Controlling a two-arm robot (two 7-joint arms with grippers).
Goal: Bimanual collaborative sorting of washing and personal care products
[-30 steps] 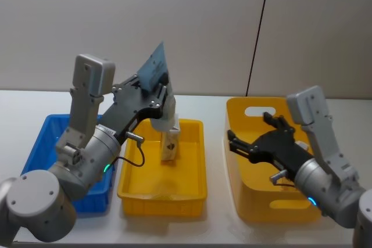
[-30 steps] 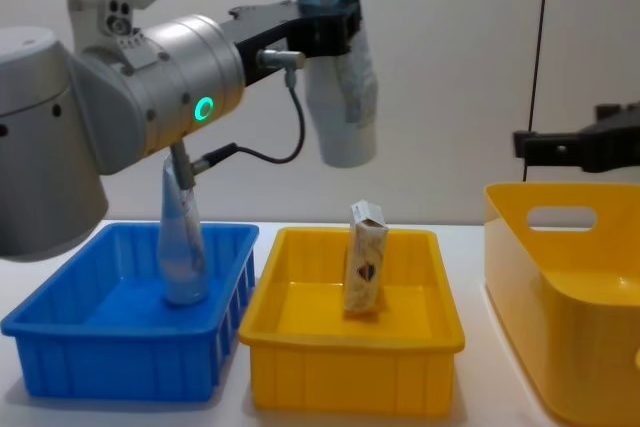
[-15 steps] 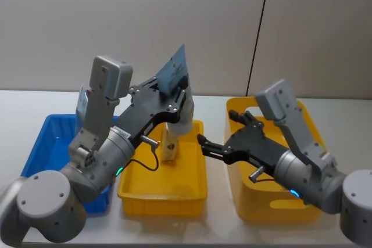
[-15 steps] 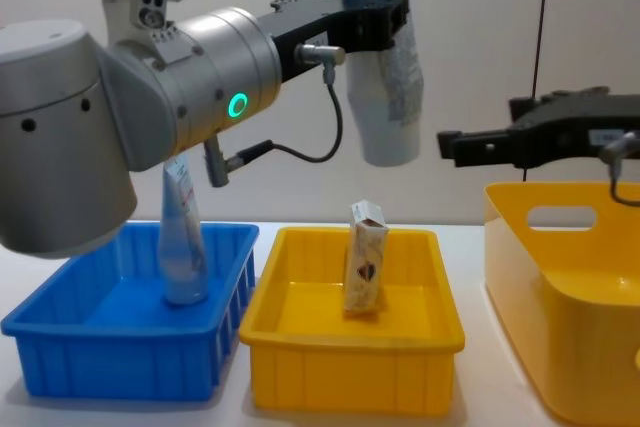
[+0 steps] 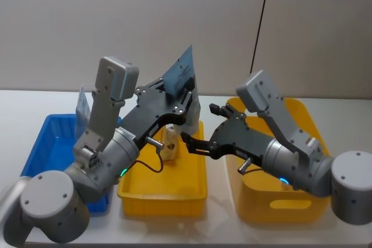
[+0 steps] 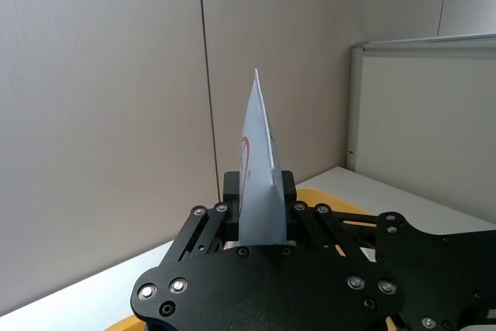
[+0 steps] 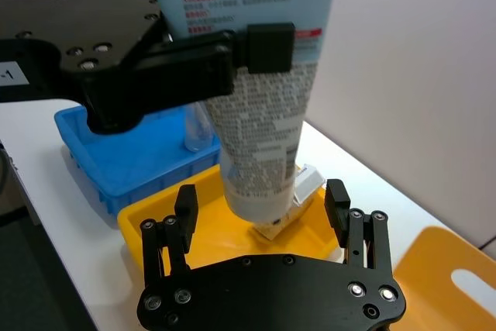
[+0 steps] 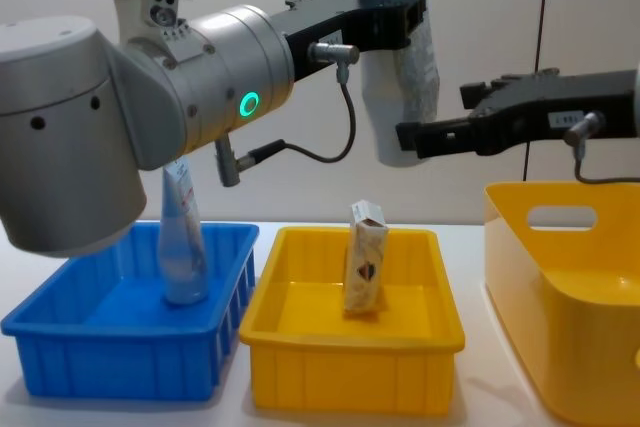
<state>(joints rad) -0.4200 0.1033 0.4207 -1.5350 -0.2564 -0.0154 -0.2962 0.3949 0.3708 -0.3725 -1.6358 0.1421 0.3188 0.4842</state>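
Note:
My left gripper [image 5: 177,93] is shut on a whitish-blue tube [image 8: 400,97], held upright high above the yellow tray [image 8: 350,347] with its crimped end up. My right gripper [image 7: 260,199] is open. Its fingers flank the tube's [image 7: 260,137] round lower end without touching it. In the chest view this right gripper [image 8: 435,115] reaches in from the right at the tube's level. A beige carton [image 8: 365,272] with a dark mark stands in the yellow tray. A second tube [image 8: 182,242] stands in the blue bin [image 8: 110,352].
A deep yellow bin [image 5: 279,207] with handle cut-outs sits at the right, under my right arm. The three containers stand side by side on the white table, with a plain wall behind.
My left arm carried the tube to the right. My right gripper swung left from above the deep yellow bin to the tube's lower end.

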